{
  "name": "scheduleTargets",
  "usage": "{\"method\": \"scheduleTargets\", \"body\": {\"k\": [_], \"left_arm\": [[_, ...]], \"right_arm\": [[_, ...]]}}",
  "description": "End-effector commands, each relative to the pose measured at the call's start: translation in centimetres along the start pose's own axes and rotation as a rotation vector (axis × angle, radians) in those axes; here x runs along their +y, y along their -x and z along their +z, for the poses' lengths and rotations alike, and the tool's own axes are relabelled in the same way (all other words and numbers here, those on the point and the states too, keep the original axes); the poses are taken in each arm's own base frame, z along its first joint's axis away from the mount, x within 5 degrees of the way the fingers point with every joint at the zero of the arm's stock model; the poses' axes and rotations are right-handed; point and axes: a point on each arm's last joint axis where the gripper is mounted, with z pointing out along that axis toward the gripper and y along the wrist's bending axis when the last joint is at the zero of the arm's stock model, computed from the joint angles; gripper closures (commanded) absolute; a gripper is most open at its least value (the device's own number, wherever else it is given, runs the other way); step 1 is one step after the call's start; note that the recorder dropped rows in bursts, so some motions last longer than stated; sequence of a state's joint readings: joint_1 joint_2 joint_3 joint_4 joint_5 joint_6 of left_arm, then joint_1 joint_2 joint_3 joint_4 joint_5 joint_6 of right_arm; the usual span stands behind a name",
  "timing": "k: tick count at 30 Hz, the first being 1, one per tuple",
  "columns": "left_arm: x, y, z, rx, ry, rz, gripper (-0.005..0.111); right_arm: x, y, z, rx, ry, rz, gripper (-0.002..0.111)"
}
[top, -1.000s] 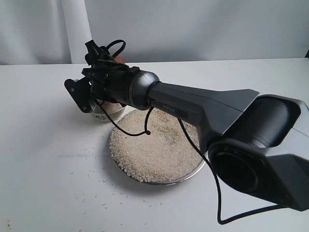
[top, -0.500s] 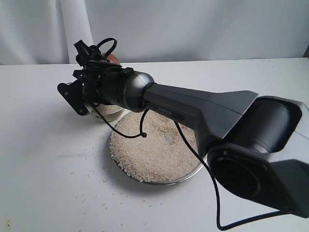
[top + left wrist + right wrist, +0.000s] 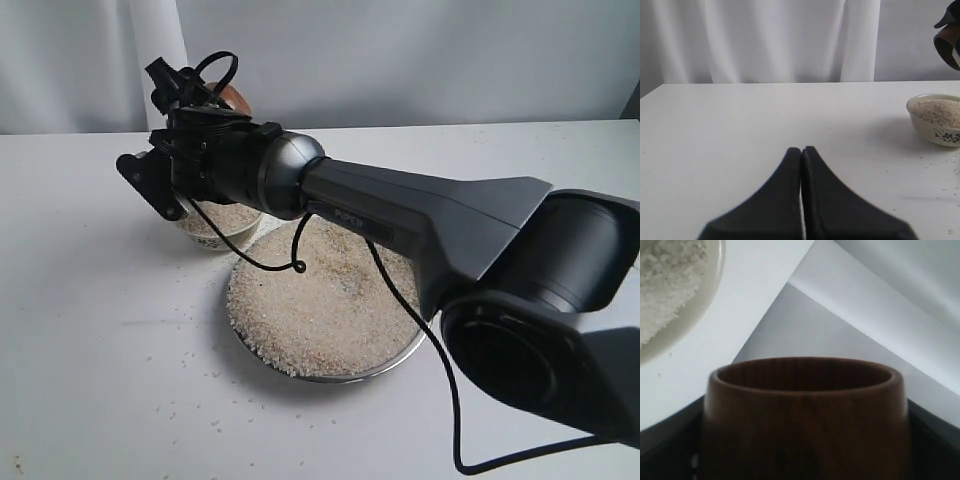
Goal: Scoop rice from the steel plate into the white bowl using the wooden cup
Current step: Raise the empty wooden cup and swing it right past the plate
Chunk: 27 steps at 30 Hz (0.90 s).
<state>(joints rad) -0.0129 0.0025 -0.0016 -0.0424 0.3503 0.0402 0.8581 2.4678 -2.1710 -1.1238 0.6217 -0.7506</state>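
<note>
Right hand [image 3: 195,90] is clamped around the wooden cup [image 3: 805,410], a jaw on each side of it, so it's spread wide but definitely gripping, not hanging open. The cup's mouth points across the hand's own line, not away from the wrist. I can't spot any grains inside, though the bottom is too dark to be sure. From there the white bowl [image 3: 222,238] sits below the cup and a bit off to one side, so the cup is lifted clear of it, not touching. The bowl already has a decent heap of rice [image 3: 940,111] in it. If another scoop is coming, my guess is the thing that matters is where the steel plate [image 3: 385,368] lies: just beside the bowl, on the side toward the right arm's base, with its rice [image 3: 320,310] spread across nearly the whole dish. So it'd be a short pull back and down along the arm. Left hand [image 3: 801,165] has its fingers pressed together on nothing, low over the bench [image 3: 90,300] and well apart from the bowl, so the right one is far nearer.
</note>
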Motion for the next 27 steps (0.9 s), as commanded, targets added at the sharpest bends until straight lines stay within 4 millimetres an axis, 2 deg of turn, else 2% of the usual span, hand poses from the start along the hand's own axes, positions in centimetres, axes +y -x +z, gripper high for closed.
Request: {"method": "scheduleTargets", "body": {"k": [1, 5, 10, 13, 18, 21, 27], "left_arm": [[0.0, 0.0, 0.0, -0.007, -0.002, -0.003, 0.107], [0.0, 0.0, 0.0, -0.007, -0.002, -0.003, 0.107], [0.0, 0.0, 0.0, -0.007, -0.002, -0.003, 0.107], [0.0, 0.0, 0.0, -0.007, -0.002, -0.003, 0.107], [0.0, 0.0, 0.0, -0.007, -0.002, -0.003, 0.107], [0.0, 0.0, 0.0, -0.007, -0.002, -0.003, 0.107], [0.0, 0.0, 0.0, -0.007, -0.002, -0.003, 0.107]], "right_arm": [[-1.3, -1.1, -0.9, 0.024, -0.025, 0.223, 0.108], [-2.7, -2.7, -2.9, 0.086, -0.001, 0.491, 0.108], [-4.7, -5.4, -6.8, 0.08, 0.116, 0.733, 0.108], [-5.9, -6.8, -9.4, 0.046, 0.19, 0.84, 0.108], [-6.7, -7.8, -13.2, -0.068, 0.354, 0.882, 0.108], [-6.7, -8.8, -15.5, -0.101, 0.38, 0.9, 0.108], [-3.9, -11.0, -18.8, -0.066, 0.446, 0.882, 0.108]]}}
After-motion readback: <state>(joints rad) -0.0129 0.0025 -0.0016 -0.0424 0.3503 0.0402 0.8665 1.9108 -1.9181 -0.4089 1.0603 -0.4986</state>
